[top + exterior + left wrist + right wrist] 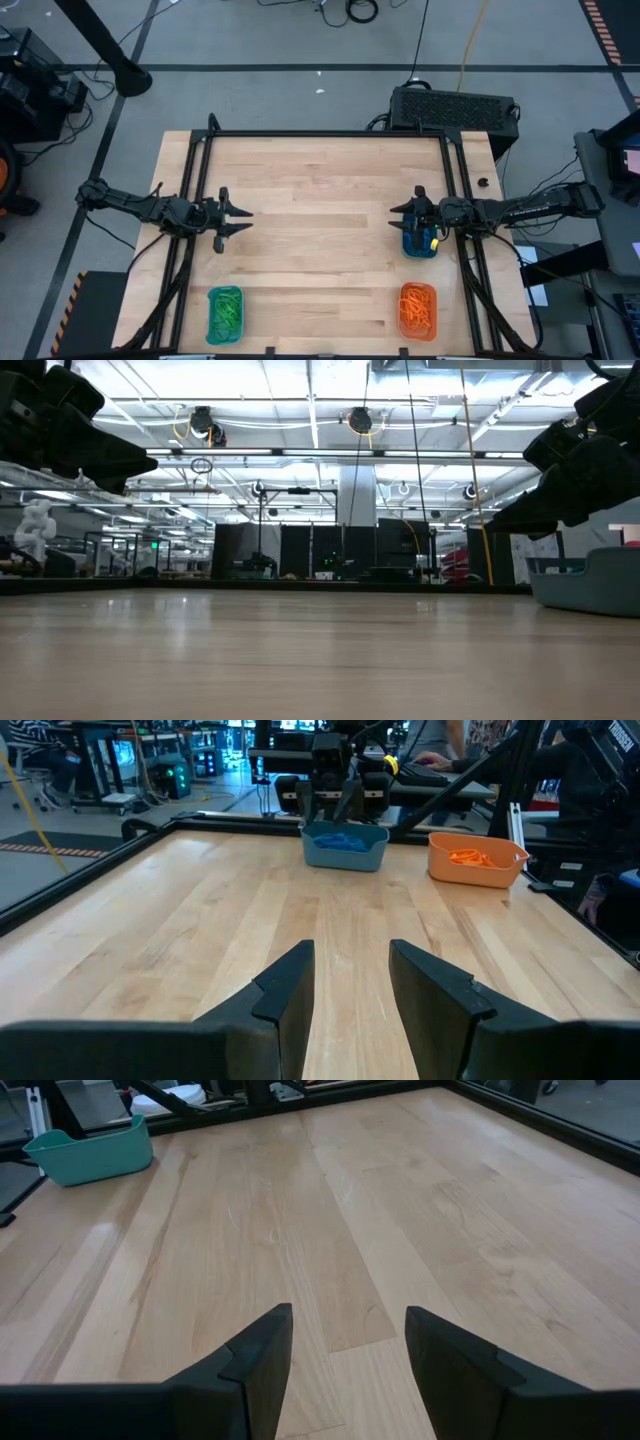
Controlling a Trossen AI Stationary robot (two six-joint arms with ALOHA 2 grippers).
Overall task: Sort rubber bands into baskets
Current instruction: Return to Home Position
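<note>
- Where clock directions are given, they read from the centre of the table (320, 200) in the high view, with 12 o'clock at the far edge.
- Near edge, 7 o'clock: one teal basket (95, 1158) holds the green rubber bands (226, 312).
- Near edge, 5 o'clock: the orange basket (475, 872) holds the orange rubber bands (470, 858).
- Mid-table, 3 o'clock: the second teal basket (345, 858) holds the blue rubber bands (340, 841). It sits directly under the wrist of the right arm (500, 210).
- Mid-table, 9 o'clock: the left jaws hover above bare wood, pointing toward 3 o'clock. They are parted and hold nothing.
- Mid-table, 3 o'clock: the right jaws hover just inboard of the blue-filled basket, pointing toward 9 o'clock. They are likewise parted and hold nothing.
- Between the two arms, the wood shows no loose band in any view.
- Far side, between 1 and 2 o'clock: a black box (455, 108) stands beyond the table's frame.
- Step in hand (judgement): sorting appears complete, as each colour lies in its own basket. The arms are holding still.
- Next move (judgement): draw each arm back toward its own side with the jaws empty. The right arm should clear the basket beneath it without catching the rim or dragging it across the table.
</note>
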